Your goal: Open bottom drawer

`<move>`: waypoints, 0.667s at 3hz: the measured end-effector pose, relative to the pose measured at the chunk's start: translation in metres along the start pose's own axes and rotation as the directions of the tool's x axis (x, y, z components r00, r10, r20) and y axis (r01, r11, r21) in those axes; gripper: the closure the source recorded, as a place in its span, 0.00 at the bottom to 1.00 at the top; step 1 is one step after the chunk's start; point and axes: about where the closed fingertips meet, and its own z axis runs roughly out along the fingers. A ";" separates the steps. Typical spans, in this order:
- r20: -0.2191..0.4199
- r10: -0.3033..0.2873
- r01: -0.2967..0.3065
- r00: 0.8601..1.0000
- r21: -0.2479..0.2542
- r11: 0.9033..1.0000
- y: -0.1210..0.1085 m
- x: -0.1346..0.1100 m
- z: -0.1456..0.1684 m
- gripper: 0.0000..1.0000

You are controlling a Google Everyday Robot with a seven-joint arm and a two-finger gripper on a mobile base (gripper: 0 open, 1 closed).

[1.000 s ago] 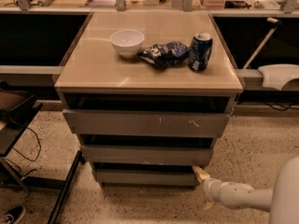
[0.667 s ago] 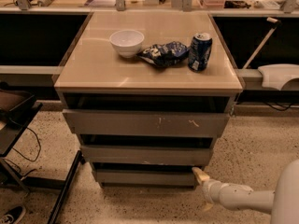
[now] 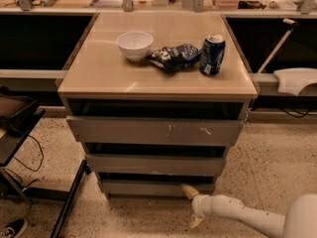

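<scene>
The bottom drawer [image 3: 148, 188] is the lowest and narrowest of three plain grey fronts in the cabinet, with a dark gap above it. Its inside is hidden. The middle drawer [image 3: 156, 164] and the scratched top drawer [image 3: 153, 131] sit above it. My gripper [image 3: 192, 206] comes in low from the lower right on a white arm [image 3: 237, 213]. It is open: the upper fingertip [image 3: 188, 191] lies against the right part of the bottom drawer's front, and the lower fingertip [image 3: 195, 222] hangs near the floor.
On the cabinet top [image 3: 99, 73] stand a white bowl [image 3: 134, 44], a crumpled chip bag [image 3: 174, 56] and a blue can [image 3: 212, 54]. A black stand with cables [image 3: 20, 133] is at the left. A white object [image 3: 295, 81] rests at the right. The floor is speckled.
My gripper has moved left along the bottom drawer's front, from its right corner inward. The drawers and the things on top have not moved.
</scene>
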 end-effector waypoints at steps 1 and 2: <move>0.038 -0.025 0.026 0.999 -0.005 1.000 -0.010 -0.005 0.017 0.00; 0.036 -0.028 0.026 0.999 0.042 0.999 -0.017 -0.005 0.017 0.00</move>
